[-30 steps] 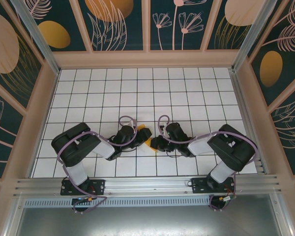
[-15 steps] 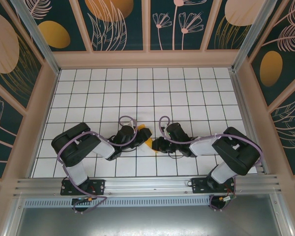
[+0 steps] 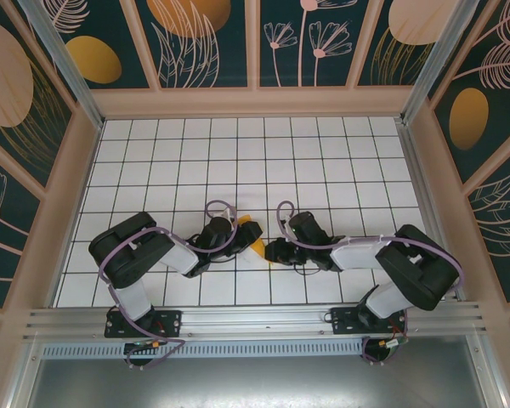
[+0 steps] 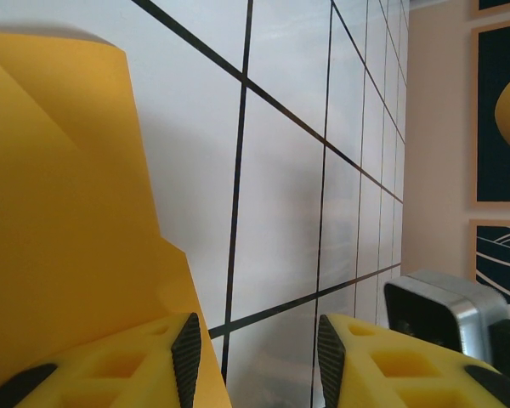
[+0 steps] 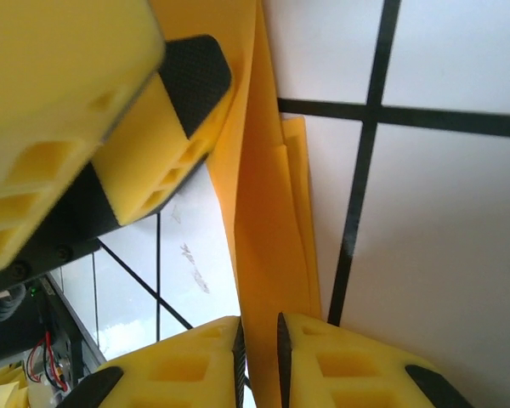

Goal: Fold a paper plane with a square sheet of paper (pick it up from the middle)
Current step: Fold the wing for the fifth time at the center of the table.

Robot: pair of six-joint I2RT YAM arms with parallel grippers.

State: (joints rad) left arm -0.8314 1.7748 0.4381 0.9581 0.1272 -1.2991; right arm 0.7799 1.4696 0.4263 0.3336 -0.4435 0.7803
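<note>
Orange-yellow paper point(image 3: 253, 240) is seen from above over the white gridded desk point(image 3: 238, 161), towards its near edge, between the left claw point(image 3: 240, 235) and the right claw point(image 3: 270, 249); neither grip can be judged there. From the left wrist, the left claw point(image 4: 258, 361) is shown released, with bare desk between its pads and the creased paper point(image 4: 68, 212) beside one finger. From the right wrist, the right claw point(image 5: 259, 340) is shown part open around the paper's point(image 5: 263, 212) layered edge, and one pad point(image 5: 195, 76) of the left claw is seen touching the paper.
</note>
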